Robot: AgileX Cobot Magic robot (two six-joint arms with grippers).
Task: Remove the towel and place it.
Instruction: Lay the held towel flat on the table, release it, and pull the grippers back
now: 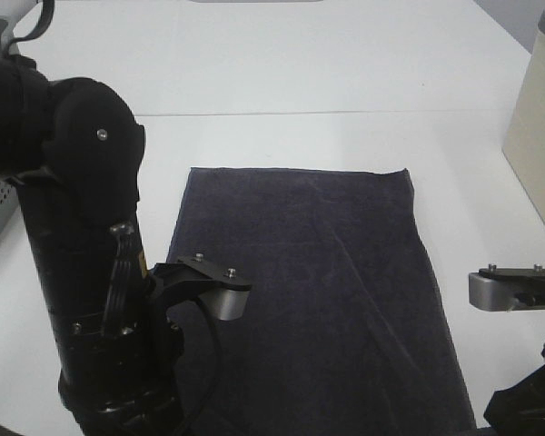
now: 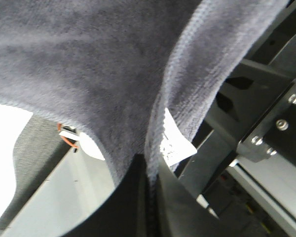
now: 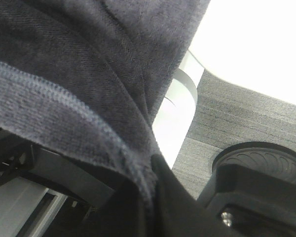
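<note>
From the high camera I see the towel [image 1: 309, 282], dark navy, lying spread flat in the centre of the frame on the white surface [image 1: 300, 73]. Its near edge runs off the bottom of the frame between my two arms. In each wrist view, towel fabric narrows into a closed pinch: the left gripper [image 2: 150, 190] is clamped on the towel's hem, and the right gripper [image 3: 150, 195] likewise. I judge the placing step nearly done. The next move calls for releasing both corners together, then lifting clear without dragging the cloth.
</note>
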